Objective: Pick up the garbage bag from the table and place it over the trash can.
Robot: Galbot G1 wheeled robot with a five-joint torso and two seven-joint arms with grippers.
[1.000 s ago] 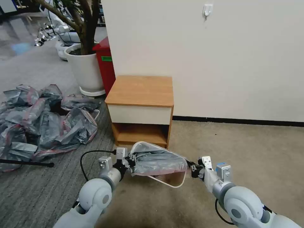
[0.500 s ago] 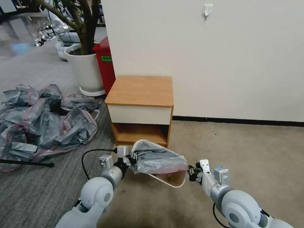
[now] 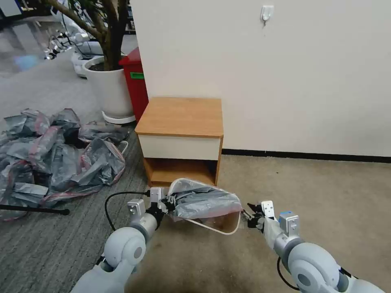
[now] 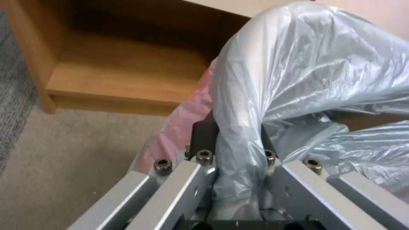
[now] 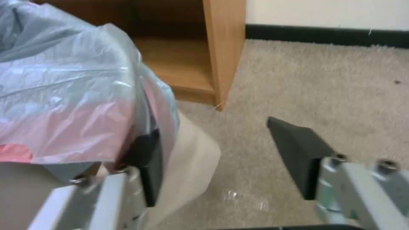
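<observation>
Since the frame a second earlier, the right gripper [image 3: 249, 214] had let go of the garbage bag [image 3: 205, 201] and its jaws had spread apart beside the trash can [image 3: 223, 226], while the bag's right edge had settled over that side of the can's rim. In the right wrist view the right gripper [image 5: 221, 159] stood with its jaws wide open, one dark pad [image 5: 147, 159] against the trash can [image 5: 191, 153] wall under the hanging pink-banded plastic of the garbage bag [image 5: 72, 95], the other pad free above the carpet [image 5: 332, 86]. The left gripper [image 3: 168, 202] was at the opposite side of the trash can, its jaws pinching a gathered fold of the bag; the left wrist view showed the left gripper [image 4: 234, 143] closed on the garbage bag [image 4: 315, 64] with grey film bunched between the pads. The bag lay draped across the top of the trash can, which stood on the carpet just in front of the table [image 3: 181, 116]. A heap of similar bags [image 3: 57, 150] lay on the floor well to the left of the trash can.
</observation>
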